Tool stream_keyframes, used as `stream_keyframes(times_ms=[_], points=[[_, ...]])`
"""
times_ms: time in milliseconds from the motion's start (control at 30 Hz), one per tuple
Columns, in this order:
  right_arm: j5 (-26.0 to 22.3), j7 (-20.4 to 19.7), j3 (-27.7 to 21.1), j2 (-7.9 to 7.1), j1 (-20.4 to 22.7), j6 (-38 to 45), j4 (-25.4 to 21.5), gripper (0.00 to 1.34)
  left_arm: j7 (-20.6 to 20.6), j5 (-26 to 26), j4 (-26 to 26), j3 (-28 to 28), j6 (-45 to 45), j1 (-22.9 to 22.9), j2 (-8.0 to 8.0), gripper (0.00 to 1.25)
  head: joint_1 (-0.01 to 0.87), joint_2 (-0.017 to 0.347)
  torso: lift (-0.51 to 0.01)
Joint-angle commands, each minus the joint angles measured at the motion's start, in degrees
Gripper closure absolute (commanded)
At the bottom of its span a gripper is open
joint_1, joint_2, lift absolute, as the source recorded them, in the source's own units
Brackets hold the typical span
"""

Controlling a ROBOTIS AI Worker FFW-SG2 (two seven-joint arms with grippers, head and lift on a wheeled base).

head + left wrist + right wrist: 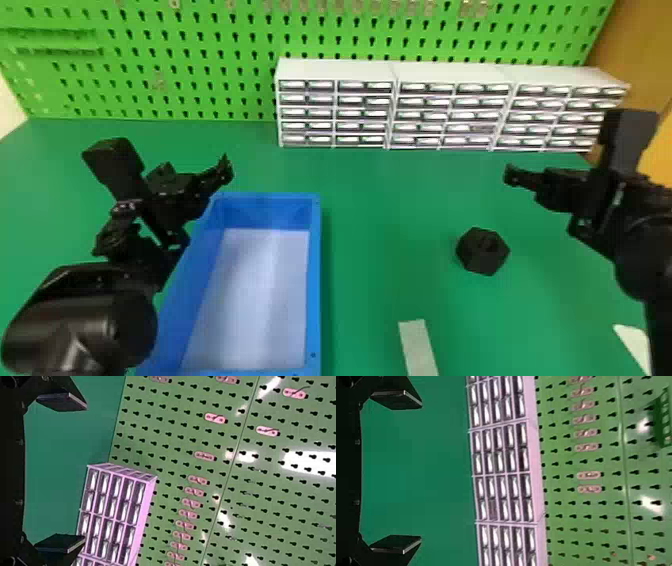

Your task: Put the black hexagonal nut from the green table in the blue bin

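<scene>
Green pegboard (145,60) closes off the back of the green table (385,200), and white drawer cabinets (335,70) line up beyond the blue bin (314,280) and to its right. The black hexagonal nut (482,251) rests on the tabletop right of the bin, well apart from its near wall on that side. A pale strip (419,347) lies between bin and nut, nearer the robot.

The left gripper (85,472) is by the bin's far left corner, fingers spread with nothing between them. Right of the bin, farther out than the nut, the right gripper (420,471) is likewise released, its two flat fingers parted and holding nothing.

The nut looks chunky and rigid, so it should take a firm squeeze without harm. Its dull surface suggests plastic, probably light, though a metal one would weigh more; the material can't be settled by eye. Best hold: two opposite flats, fingers square to them and low on the sides. Pinched on corners, it could twist or slip out before reaching the bin.
</scene>
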Motion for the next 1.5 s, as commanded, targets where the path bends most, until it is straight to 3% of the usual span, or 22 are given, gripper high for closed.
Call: stream_keyframes(times_ms=[0, 333, 533, 700, 1033, 1467], points=[[0.11, -0.32, 0.07, -1.61, -2.34, 9.48, -1.42, 0.11, -0.04, 0.00, 0.00, 0.00, 0.00, -0.01, 0.00, 0.11, 0.692, 0.009, -0.097], [3.72, -0.32, 1.48, -3.81, -7.61, 23.54, -1.77, 0.11, -0.04, 0.00, 0.00, 0.00, 0.00, -0.01, 0.00, 0.11, 0.692, 0.009, -0.097], [9.43, -0.32, 4.02, -5.66, -11.22, 33.12, -1.51, 0.11, -0.13, 0.00, 0.00, -0.09, 0.00, -0.01, 0.00, 0.11, 0.692, 0.009, -0.097], [9.87, -0.32, 3.85, -6.36, -13.06, 36.38, 1.22, 0.11, -0.13, -0.09, 0.00, -0.18, 0.00, -0.10, 0.00, 0.11, 0.692, 0.009, -0.097], [1.78, -0.23, 2.79, -8.82, -15.26, 36.11, 10.97, 0.11, -0.13, -0.09, 0.00, -0.18, 0.18, -0.19, 0.00, 0.11, 0.692, 0.009, -0.097], [3.80, -0.23, 2.71, -8.64, -17.72, 30.57, 18.80, 0.11, -0.13, -0.09, 0.00, 0.00, 0.35, -0.10, 0.00, 0.12, 0.692, 0.009, -0.097]])
